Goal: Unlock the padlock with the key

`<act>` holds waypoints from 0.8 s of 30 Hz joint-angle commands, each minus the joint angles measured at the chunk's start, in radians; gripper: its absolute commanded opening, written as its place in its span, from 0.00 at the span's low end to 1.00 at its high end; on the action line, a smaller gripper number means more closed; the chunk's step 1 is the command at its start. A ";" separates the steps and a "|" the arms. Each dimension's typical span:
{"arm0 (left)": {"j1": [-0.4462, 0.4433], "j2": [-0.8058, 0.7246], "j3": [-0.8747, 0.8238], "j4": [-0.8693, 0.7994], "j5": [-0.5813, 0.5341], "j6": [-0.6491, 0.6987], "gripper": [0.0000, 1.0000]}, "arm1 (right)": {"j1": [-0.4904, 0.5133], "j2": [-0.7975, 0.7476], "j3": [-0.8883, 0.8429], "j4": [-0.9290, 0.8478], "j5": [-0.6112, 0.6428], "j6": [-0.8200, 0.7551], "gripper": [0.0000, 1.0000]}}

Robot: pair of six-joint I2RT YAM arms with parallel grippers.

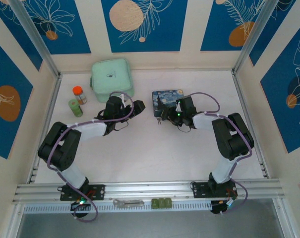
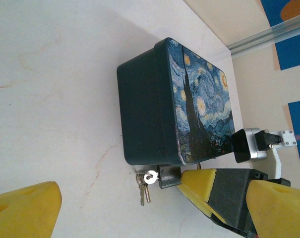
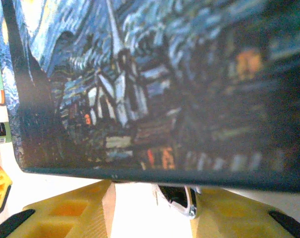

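Observation:
The small dark padlock (image 2: 169, 176) hangs at the front edge of the blue-and-yellow painted tin box (image 2: 154, 99), low against the table. A ring with a white tag (image 2: 150, 177) sits at its end, and two small keys (image 2: 144, 194) lie on the table from it. Whether a key is in the keyhole I cannot tell. My right gripper (image 3: 152, 210) is partly open around the padlock (image 3: 182, 198); the right finger (image 3: 239, 220) touches it and the left finger stands apart. My left gripper (image 2: 154, 210) is wide open, left of the box (image 1: 168, 100) and short of the keys.
A mint-green case (image 1: 111, 78) stands at the back left, with an orange-capped bottle (image 1: 79, 94) and a green bottle (image 1: 75, 107) beside it. A metal tool (image 1: 128, 202) and green blocks (image 1: 161, 203) lie on the front rail. Frame walls enclose the table.

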 commanded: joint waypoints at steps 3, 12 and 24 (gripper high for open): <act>0.011 -0.014 0.003 0.026 0.016 -0.005 0.95 | 0.021 -0.020 0.031 -0.198 0.093 -0.030 0.44; 0.011 0.004 0.019 0.036 0.045 -0.002 0.95 | 0.048 -0.027 0.107 -0.311 0.249 -0.102 0.41; -0.058 0.049 -0.022 0.127 0.141 0.031 0.87 | -0.097 -0.046 0.046 -0.071 -0.090 -0.261 0.35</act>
